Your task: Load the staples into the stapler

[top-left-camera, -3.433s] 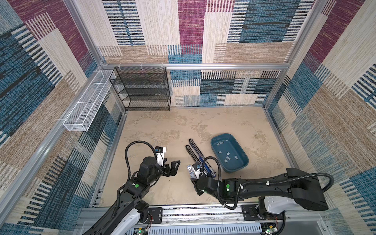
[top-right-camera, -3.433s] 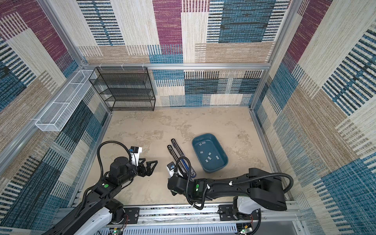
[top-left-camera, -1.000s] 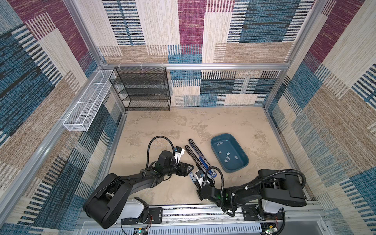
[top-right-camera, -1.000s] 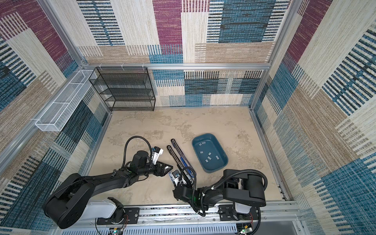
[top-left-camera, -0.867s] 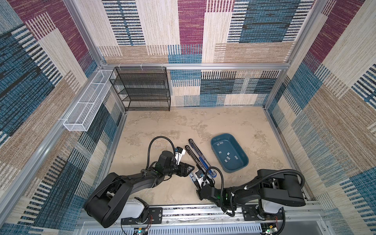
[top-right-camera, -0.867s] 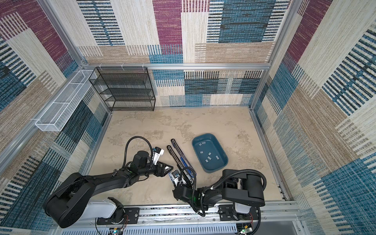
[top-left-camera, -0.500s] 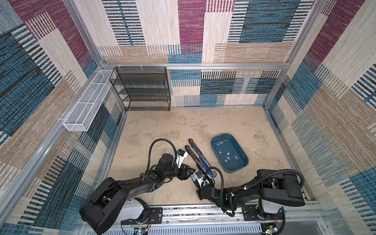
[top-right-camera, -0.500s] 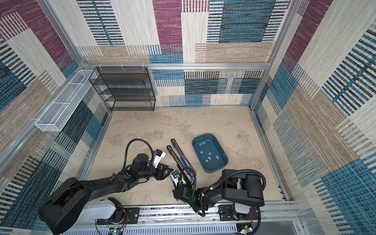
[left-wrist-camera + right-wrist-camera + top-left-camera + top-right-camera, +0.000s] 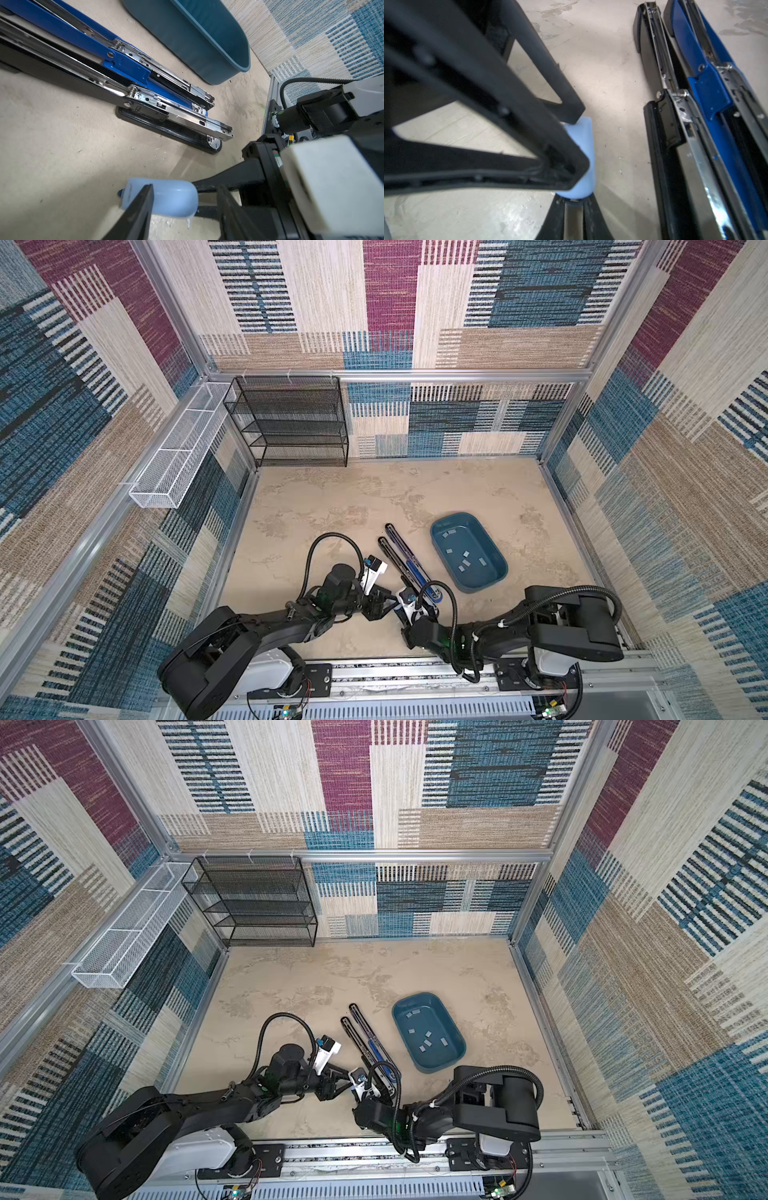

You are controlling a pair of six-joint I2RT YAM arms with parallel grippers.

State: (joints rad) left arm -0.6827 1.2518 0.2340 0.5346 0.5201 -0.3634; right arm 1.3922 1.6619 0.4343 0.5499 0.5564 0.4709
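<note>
Both my tools are at one pale-blue piece (image 9: 170, 197) low in both top views, left tool (image 9: 580, 143) part open, right tool (image 9: 572, 200) clamped tight, while the staples (image 9: 464, 562) lie in the teal tray (image 9: 478, 587) up and right past the unfolded staplers (image 9: 409, 563), nearer my right arm.

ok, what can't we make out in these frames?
- Light-blue piece: identity unclear; the left wrist view has a gripper finger across it, and the right wrist view does too.
- Left gripper: contact with that piece unclear, fingers hide part of it close up.
- Staples: too small for detail in both top views; the bin wall hides them in the left wrist view.
</note>
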